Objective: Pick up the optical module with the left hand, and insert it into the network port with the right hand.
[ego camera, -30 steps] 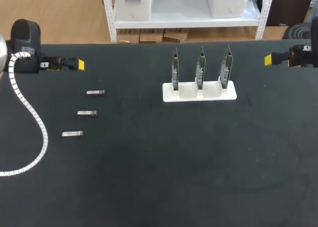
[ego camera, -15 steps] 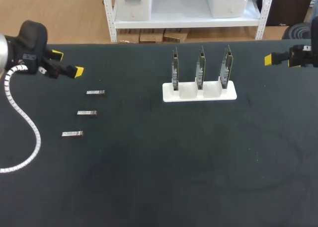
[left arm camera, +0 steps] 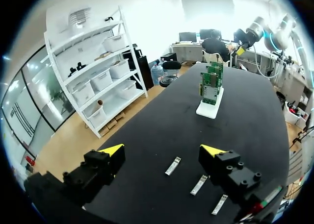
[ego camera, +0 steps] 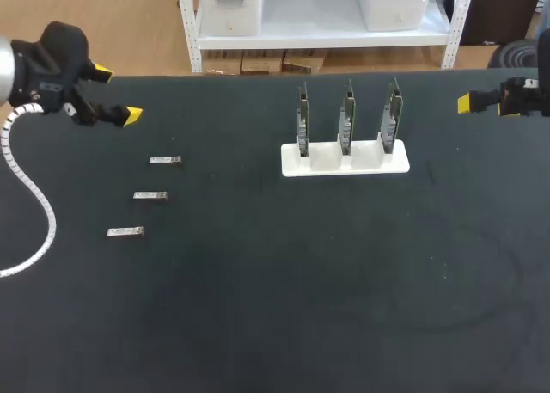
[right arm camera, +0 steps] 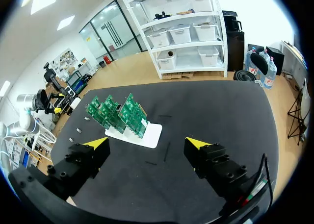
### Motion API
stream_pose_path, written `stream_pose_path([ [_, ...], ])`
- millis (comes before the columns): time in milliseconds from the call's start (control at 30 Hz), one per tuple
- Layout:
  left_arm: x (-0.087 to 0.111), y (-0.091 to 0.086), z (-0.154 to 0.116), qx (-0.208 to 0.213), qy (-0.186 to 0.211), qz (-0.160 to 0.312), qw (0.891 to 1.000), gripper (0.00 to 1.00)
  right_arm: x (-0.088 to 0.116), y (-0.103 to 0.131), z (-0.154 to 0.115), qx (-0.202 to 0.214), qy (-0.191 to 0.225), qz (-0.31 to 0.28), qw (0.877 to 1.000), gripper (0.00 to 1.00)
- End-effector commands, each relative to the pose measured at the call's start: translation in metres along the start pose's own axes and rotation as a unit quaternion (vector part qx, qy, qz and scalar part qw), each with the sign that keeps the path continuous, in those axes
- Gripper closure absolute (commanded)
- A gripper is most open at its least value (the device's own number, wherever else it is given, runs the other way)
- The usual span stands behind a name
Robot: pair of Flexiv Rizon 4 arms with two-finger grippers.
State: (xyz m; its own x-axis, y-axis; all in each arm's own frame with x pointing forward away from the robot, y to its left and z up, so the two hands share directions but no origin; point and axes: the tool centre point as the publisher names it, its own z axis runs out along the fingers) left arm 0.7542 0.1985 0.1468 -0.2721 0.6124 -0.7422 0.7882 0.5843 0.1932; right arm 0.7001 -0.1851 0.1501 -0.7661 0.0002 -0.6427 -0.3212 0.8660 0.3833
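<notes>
Head view: three optical modules (ego camera: 165,160), small shiny metal bars, in a slanted row near the left edge of the dull black table (ego camera: 258,307). Over the far left corner, left gripper (ego camera: 118,92), spread wide, empty. At the far right edge, right gripper (ego camera: 465,103), just one yellow tip seen. Near the far edge, white stand (ego camera: 378,164) with three green boards (ego camera: 347,118) upright.

Left wrist view: tips far apart, nothing between, modules just ahead.

Right wrist view: gap seen here, wide and bare; boards ahead.

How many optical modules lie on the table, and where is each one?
3, in a slanted row on the left part of the table: the far module, the middle module, the near module. None seems hidden.
</notes>
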Motion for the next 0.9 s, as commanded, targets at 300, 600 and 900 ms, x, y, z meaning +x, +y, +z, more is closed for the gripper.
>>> stream_pose_path([
  [300,-0.006,0.024,0.001,-0.062,0.065,0.145,0.985,0.0,0.0,0.0,0.0,0.0,0.0,0.0,1.0,0.0],
  [600,-0.009,0.015,0.006,-0.057,0.136,0.273,0.951,0.0,0.0,0.0,0.0,0.0,0.0,0.0,1.0,0.0],
  [900,-0.003,0.013,0.007,0.024,0.214,0.386,0.897,0.0,0.0,0.0,0.0,0.0,0.0,0.0,1.0,0.0],
])
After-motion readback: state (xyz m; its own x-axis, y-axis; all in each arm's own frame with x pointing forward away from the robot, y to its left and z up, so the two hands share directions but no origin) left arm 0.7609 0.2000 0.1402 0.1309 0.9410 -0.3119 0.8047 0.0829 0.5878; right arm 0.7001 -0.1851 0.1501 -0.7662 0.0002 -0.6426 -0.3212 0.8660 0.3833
